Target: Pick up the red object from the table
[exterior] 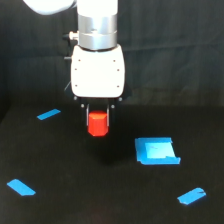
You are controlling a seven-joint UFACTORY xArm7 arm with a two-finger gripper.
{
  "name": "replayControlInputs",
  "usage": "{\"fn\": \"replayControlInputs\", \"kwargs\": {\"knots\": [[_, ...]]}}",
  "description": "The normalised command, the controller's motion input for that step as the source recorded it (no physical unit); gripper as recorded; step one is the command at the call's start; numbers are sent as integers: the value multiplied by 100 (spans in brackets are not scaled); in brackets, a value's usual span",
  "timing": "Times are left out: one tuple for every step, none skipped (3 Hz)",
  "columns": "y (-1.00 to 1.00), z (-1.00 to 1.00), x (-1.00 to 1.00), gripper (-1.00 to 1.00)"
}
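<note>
Exterior view: tool [98, 116] is closed on the red object [97, 124], which sits upright between its fingers, directly below the wrist and apparently clear of the surface [75, 190].

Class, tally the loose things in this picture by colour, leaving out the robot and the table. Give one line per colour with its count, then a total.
Red: 1, the red object, held between the fingers of the gripper.
Blue: 4, three tape strips and one blue square piece on the table.
Total: 5
</note>
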Motion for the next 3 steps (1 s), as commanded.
{"fn": "replayControlInputs", "kwargs": {"knots": [[0, 37, 9, -100], [12, 21, 12, -97], [3, 13, -2, -100]]}}
